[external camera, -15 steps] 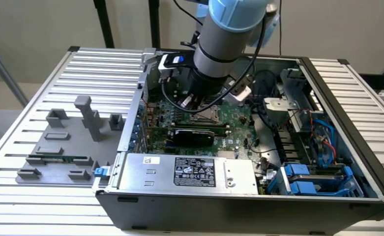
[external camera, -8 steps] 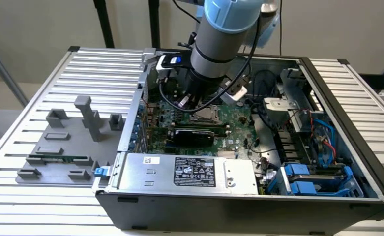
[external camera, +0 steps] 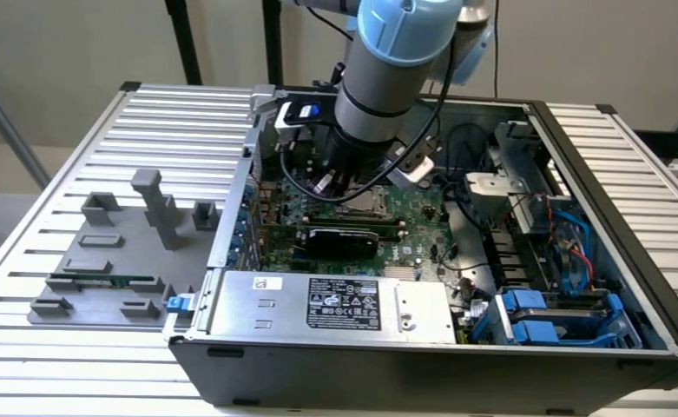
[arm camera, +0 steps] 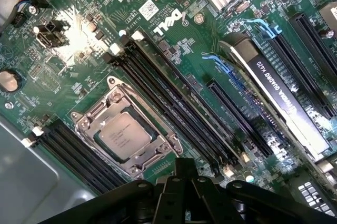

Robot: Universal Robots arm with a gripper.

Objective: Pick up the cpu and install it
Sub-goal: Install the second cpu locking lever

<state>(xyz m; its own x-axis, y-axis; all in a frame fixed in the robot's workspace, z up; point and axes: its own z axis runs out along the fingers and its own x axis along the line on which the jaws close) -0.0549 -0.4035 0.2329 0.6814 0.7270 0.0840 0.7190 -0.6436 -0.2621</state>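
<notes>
Inside the open computer case (external camera: 616, 226), the cpu (arm camera: 123, 135) sits in its motherboard socket (arm camera: 124, 131), while the gripper (arm camera: 179, 190) hangs above, jaws closed and empty.

Bright even light; glare on the motherboard (arm camera: 71, 34).

From my remote seat I count one cpu (arm camera: 124, 135) sitting in one socket frame (arm camera: 126, 129), one green board (arm camera: 174, 39) and one graphics card (arm camera: 279, 103). There's also one PC case (external camera: 616, 217) with one power supply (external camera: 332, 304), and one memory stick (external camera: 102, 281) out on the grey tray (external camera: 84, 261). One arm (external camera: 391, 61).
</notes>
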